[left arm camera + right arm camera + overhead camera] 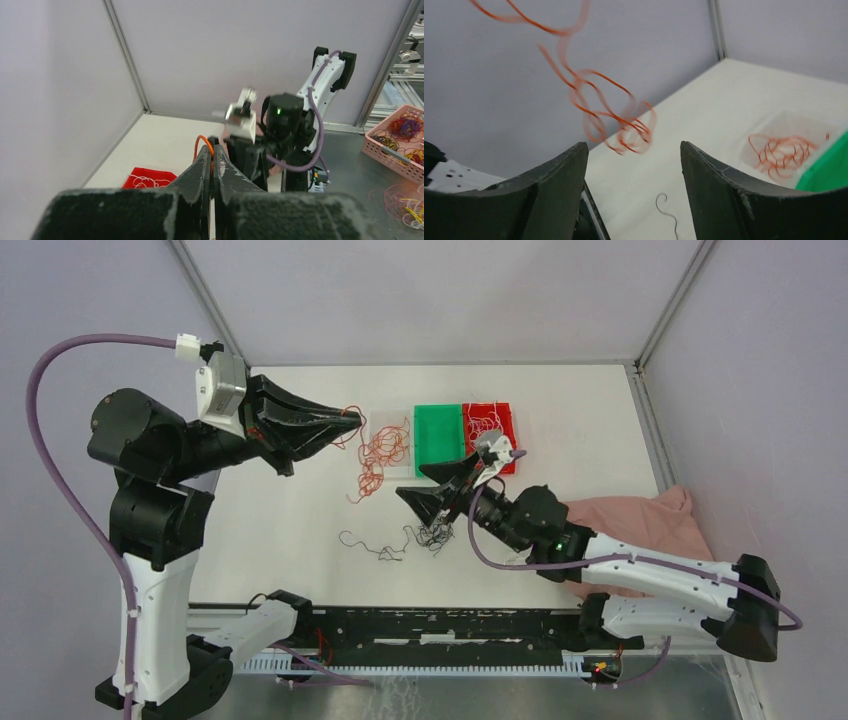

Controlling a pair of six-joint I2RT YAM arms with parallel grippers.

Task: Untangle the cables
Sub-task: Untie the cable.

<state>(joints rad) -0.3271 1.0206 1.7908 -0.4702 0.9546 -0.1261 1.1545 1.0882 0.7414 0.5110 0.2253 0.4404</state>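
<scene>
**Left pinches orange, right spread**

My left wrist view hides most of the orange cables (378,452). Only one loop shows above the left gripper (212,150), whose jaws pinch it. The right gripper (634,150) is raised, jaws spread. The strands hang blurred ahead of them and the black cables (400,540) lie beneath. The table (724,100) runs ahead to the wall (499,75).

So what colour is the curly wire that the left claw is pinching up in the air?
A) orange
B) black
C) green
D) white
A: in the left wrist view the left gripper is shut on an orange cable, which loops up out of its closed tips.
</scene>
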